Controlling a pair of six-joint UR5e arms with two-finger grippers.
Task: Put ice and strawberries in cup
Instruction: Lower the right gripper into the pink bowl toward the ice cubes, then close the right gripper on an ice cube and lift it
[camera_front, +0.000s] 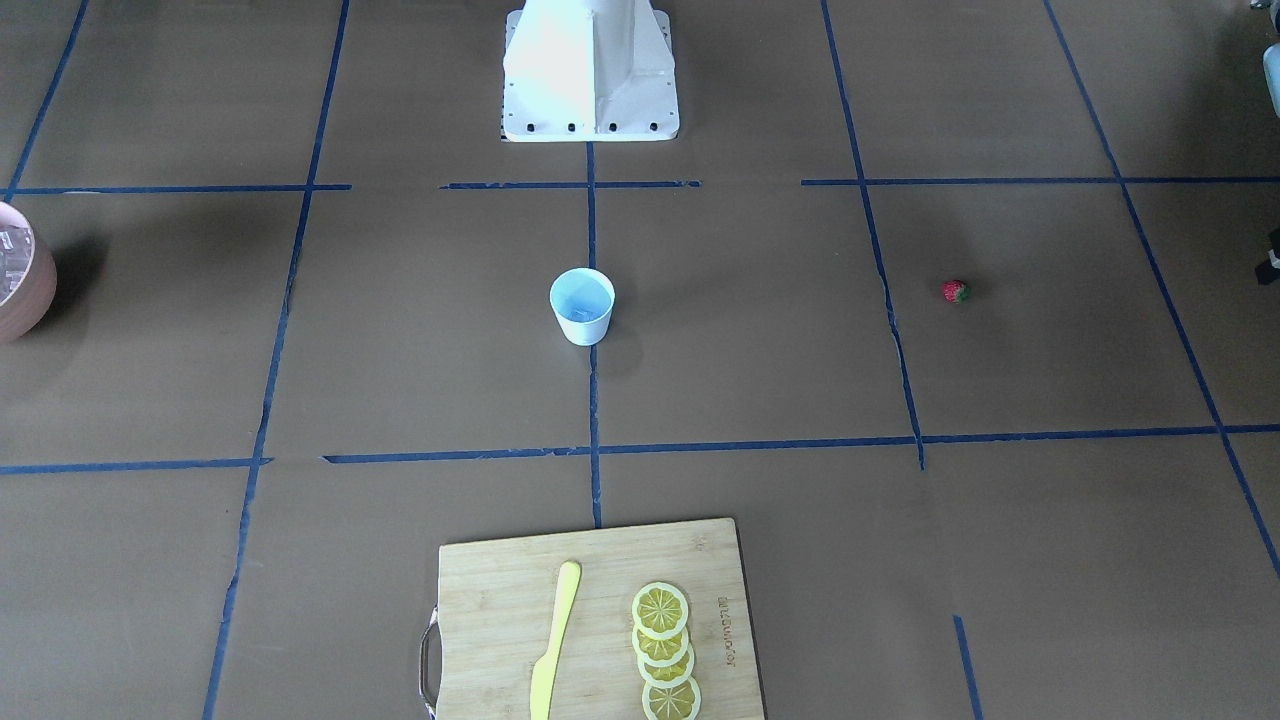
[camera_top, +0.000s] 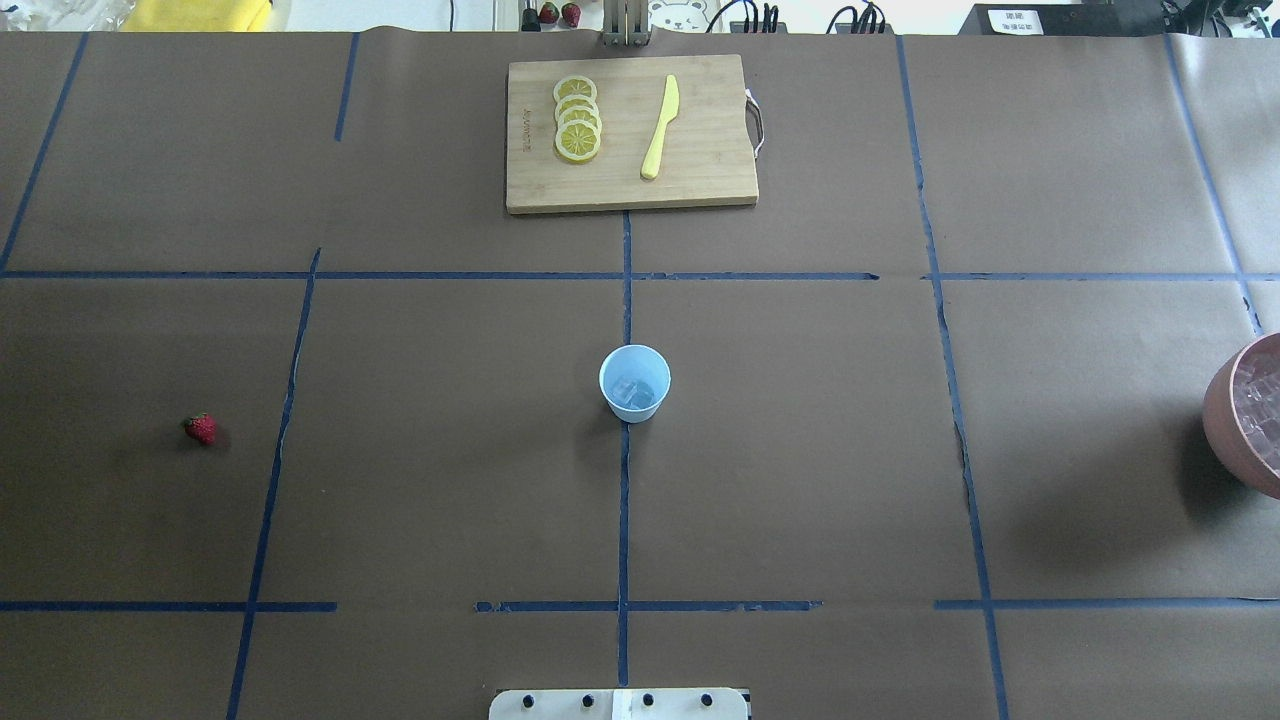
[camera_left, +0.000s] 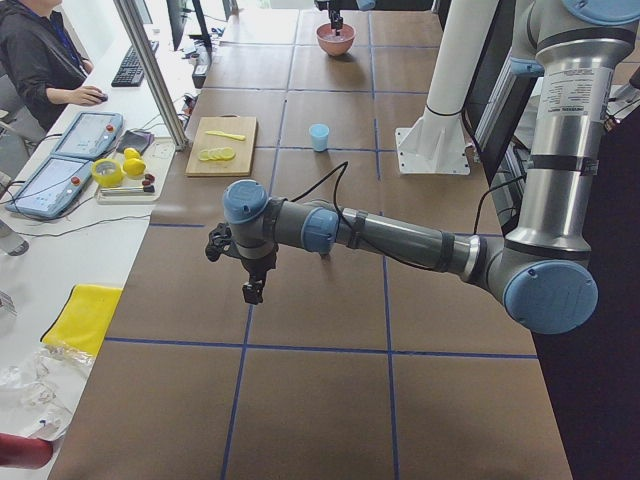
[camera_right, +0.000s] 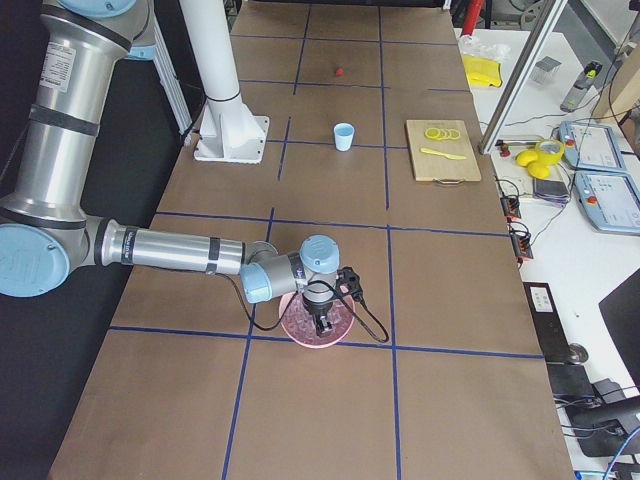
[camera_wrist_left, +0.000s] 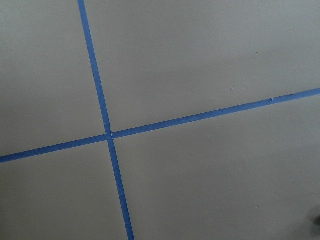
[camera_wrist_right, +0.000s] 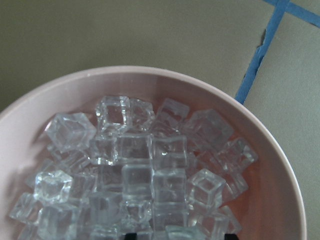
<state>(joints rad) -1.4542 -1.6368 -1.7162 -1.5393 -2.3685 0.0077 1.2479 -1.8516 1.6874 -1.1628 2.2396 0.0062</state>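
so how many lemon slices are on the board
4 lemon slices, overlapping in one row on the cutting board, beside the yellow knife, on the far side of the table in the overhead view. Another could hide under the overlap.

The bench (camera_top: 800, 450) is covered in brown paper squared off by blue tape (camera_top: 624, 500). In the overhead view a light blue cup (camera_top: 634, 383) stands upright at the centre on a tape line. A strawberry (camera_top: 200, 428) lies at middle left and a pink bowl (camera_top: 1225, 420) sits at the right edge. A wooden cutting board (camera_top: 700, 180) lies at top centre, and the robot base (camera_top: 620, 704) is at bottom centre.
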